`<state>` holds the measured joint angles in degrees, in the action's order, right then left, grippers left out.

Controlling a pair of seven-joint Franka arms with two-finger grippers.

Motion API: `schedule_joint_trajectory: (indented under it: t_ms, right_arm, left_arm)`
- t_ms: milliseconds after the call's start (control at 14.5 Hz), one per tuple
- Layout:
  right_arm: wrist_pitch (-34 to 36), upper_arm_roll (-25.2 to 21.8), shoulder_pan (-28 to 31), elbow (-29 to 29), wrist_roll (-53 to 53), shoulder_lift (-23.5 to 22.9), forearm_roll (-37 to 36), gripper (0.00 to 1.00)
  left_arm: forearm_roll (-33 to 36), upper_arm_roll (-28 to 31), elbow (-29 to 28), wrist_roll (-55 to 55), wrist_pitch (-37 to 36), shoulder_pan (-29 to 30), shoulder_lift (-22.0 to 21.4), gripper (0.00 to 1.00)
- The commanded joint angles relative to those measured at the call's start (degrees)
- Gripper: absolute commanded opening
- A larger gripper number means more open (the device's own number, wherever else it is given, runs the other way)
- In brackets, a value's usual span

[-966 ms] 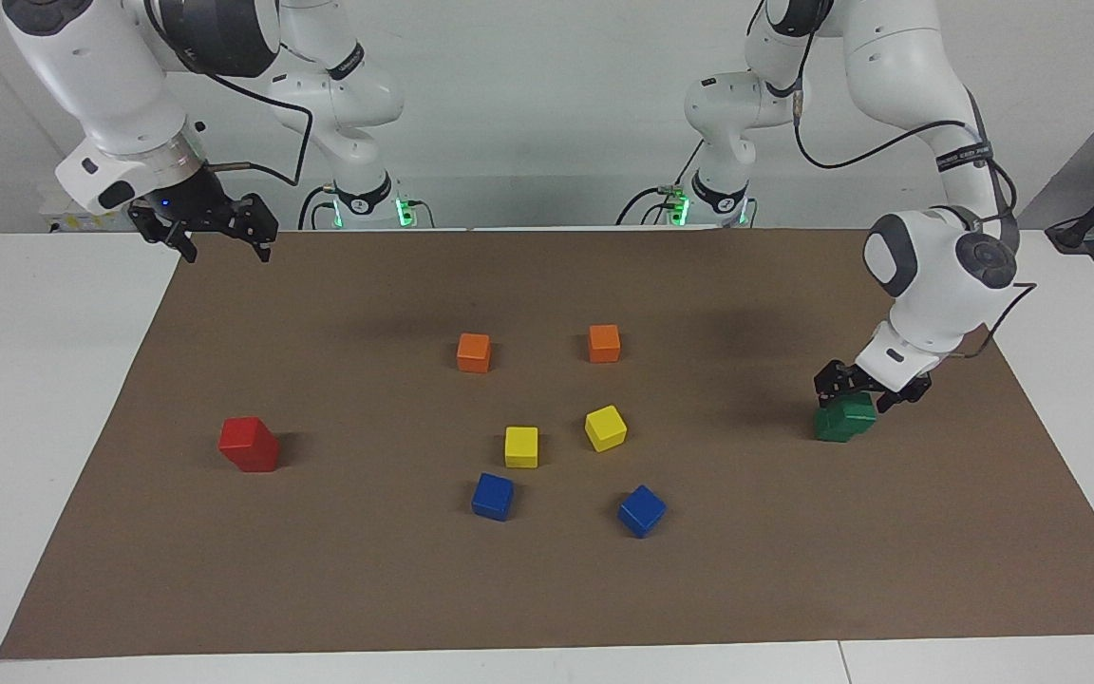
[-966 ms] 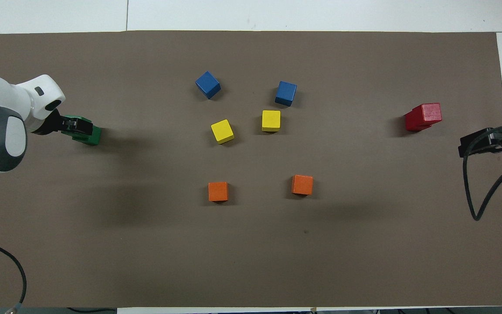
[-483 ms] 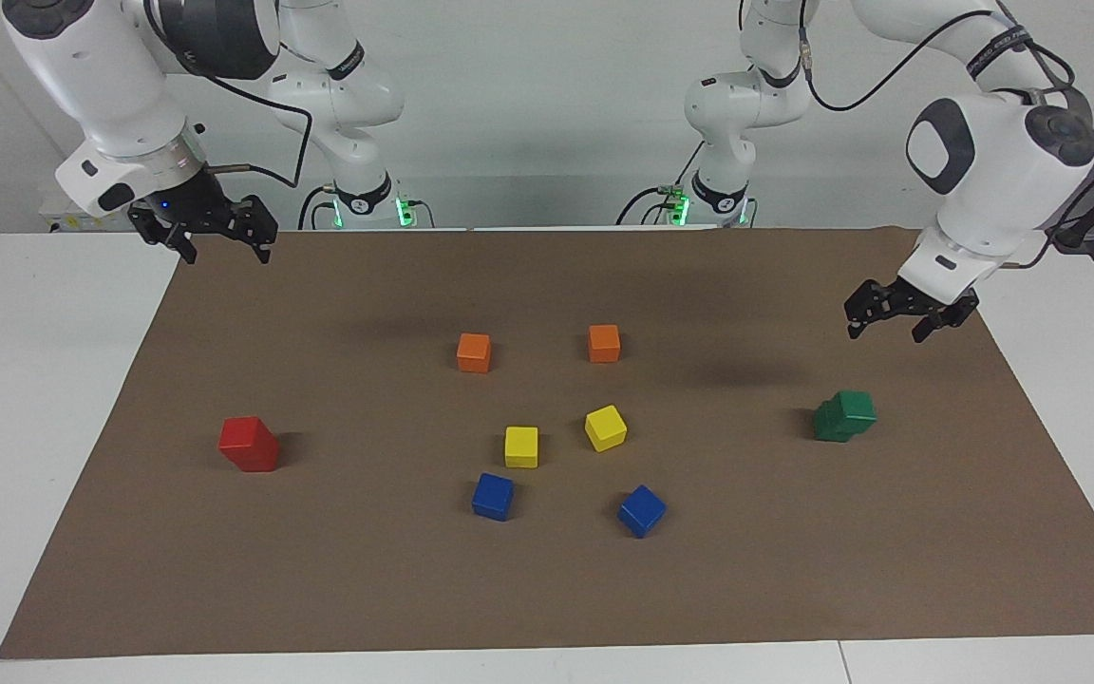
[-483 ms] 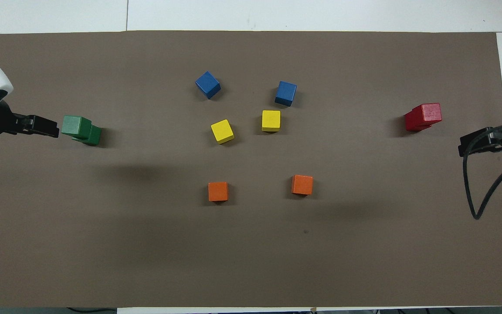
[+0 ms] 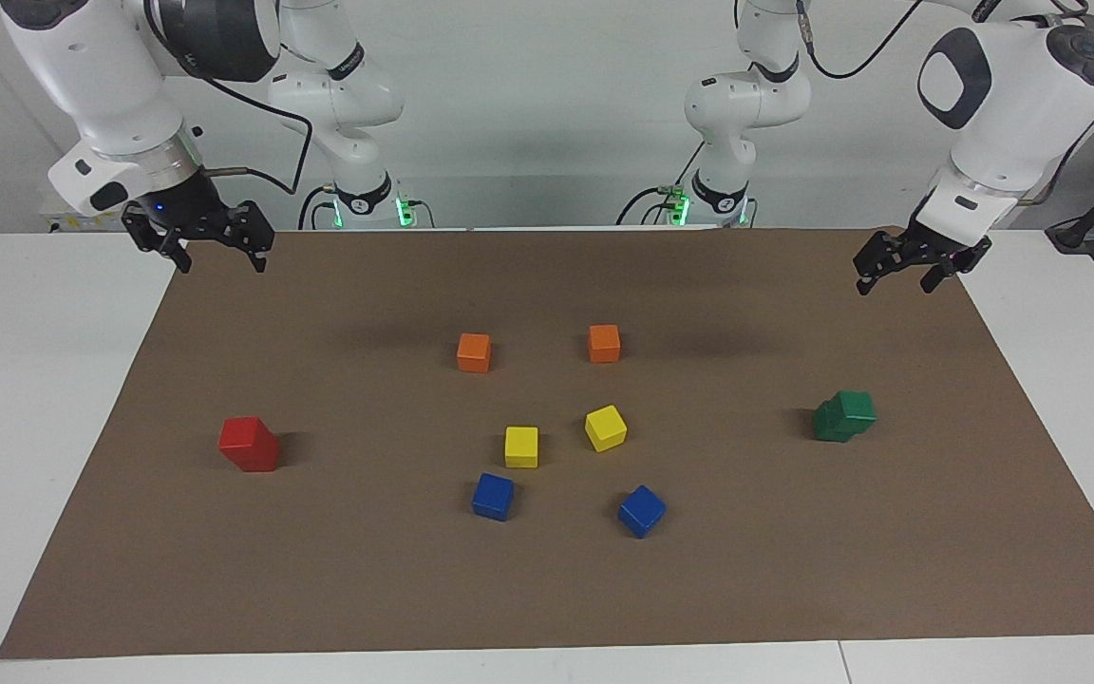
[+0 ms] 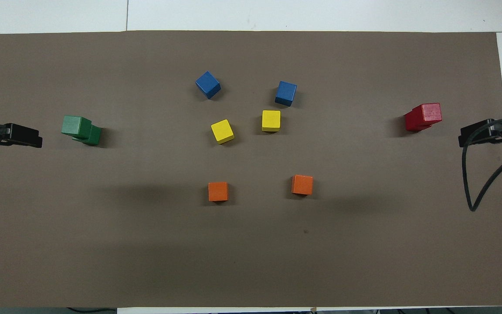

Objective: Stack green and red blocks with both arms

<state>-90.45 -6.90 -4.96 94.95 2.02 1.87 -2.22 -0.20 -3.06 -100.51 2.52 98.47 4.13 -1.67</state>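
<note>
Two dark green cubes (image 5: 844,416) stand stacked toward the left arm's end of the brown mat, the upper one set off to one side; the stack also shows in the overhead view (image 6: 81,130). Two bright red cubes (image 5: 249,444) stand stacked toward the right arm's end, also seen from overhead (image 6: 423,117). My left gripper (image 5: 895,282) hangs open and empty, raised over the mat's edge at its own end (image 6: 33,137), apart from the green stack. My right gripper (image 5: 222,261) hangs open and empty over the mat's edge at its own end (image 6: 473,136).
In the middle of the mat (image 5: 794,570) lie two orange cubes (image 5: 474,352) (image 5: 604,343), two yellow cubes (image 5: 521,446) (image 5: 605,427) and two blue cubes (image 5: 493,496) (image 5: 641,510). A black cable (image 6: 479,187) loops from the right arm.
My left gripper rose away toward the robots. The green stack stays as it was. The right arm barely moved.
</note>
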Motion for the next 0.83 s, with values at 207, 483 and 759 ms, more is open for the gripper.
schedule_joint_trajectory:
  t_ms: [207, 483, 759]
  right_arm:
    - [-0.17, -0.22, -0.57, -0.73, -0.70, -0.29, -0.42, 1.00]
    - [0.01, -0.22, -0.57, -0.90, -0.70, -0.29, -0.42, 1.00]
    - [0.09, -0.14, -0.57, -0.82, -0.70, -0.29, -0.42, 1.00]
  left_arm:
    - [-0.59, -0.37, 5.15, -2.17, -5.12, -0.44, 2.72, 1.00]
    - [-0.24, 0.16, 5.40, -2.26, -7.76, -2.37, 2.46, 1.00]
    - [0.99, -0.72, 7.43, -4.01, -9.17, -2.29, 2.99, 1.00]
